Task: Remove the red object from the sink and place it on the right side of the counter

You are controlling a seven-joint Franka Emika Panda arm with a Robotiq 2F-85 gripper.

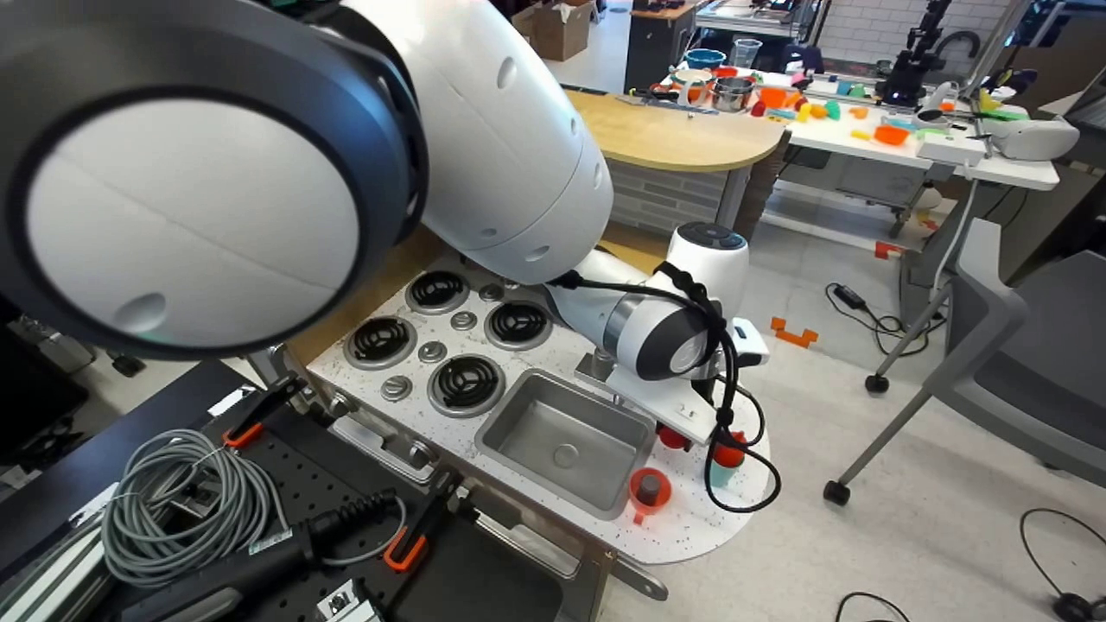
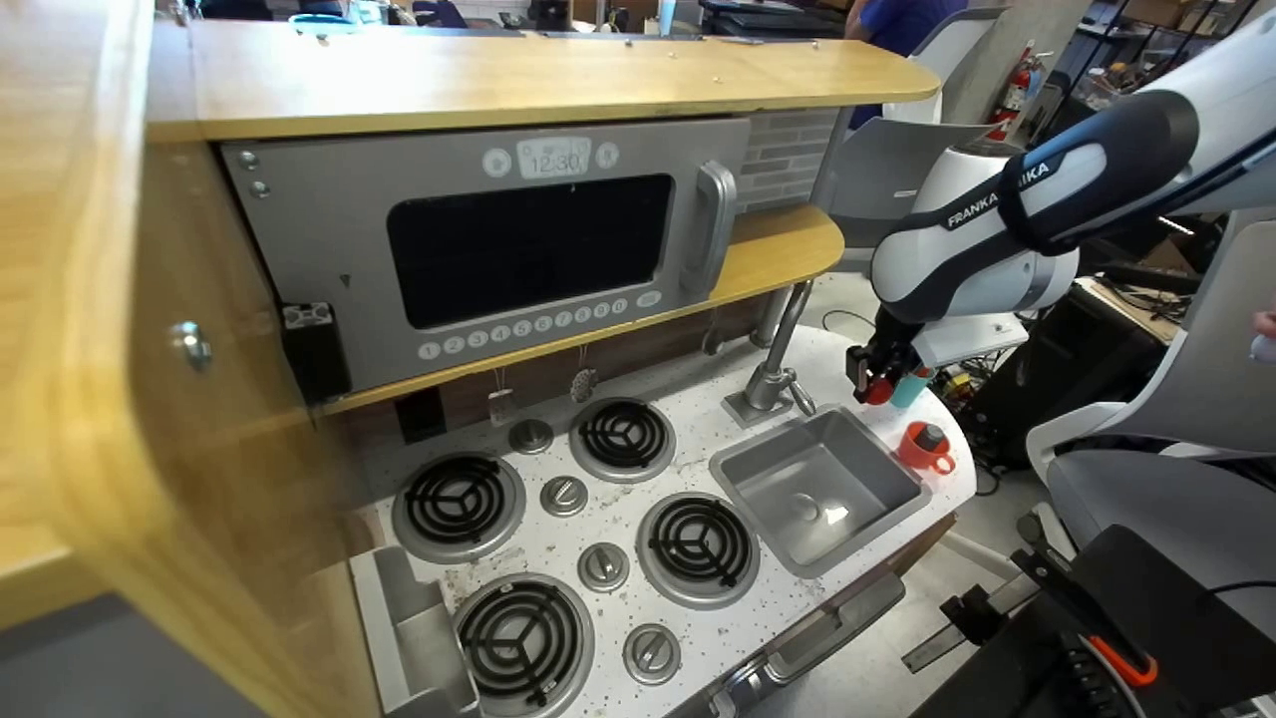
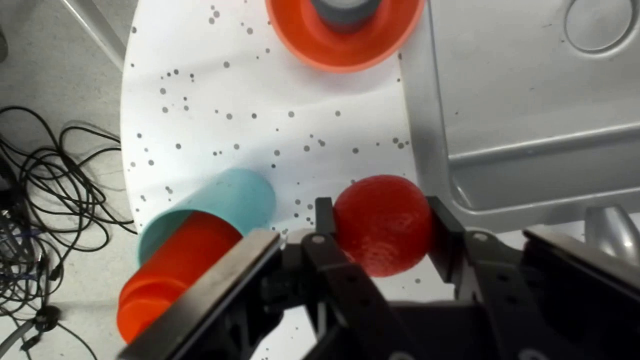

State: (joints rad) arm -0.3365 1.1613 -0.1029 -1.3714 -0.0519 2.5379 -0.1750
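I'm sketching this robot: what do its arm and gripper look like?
The rounded, glossy white robot arm has black bands, one lettered FRANKA, looping black cables and a flat white plate. The black metal-edged gripper has two blocky fingers and grey side strips.

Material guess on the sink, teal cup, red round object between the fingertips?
Sink: likely metal, satin grey; bright highlights along edges. Teal cup: probably plastic, matte; even colour, soft shading. Red round object: glossy, perhaps plastic or rubber; small glints on a slightly bumpy surface.

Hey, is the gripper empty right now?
No, the wrist view shows the gripper clamped on a rounded red object.
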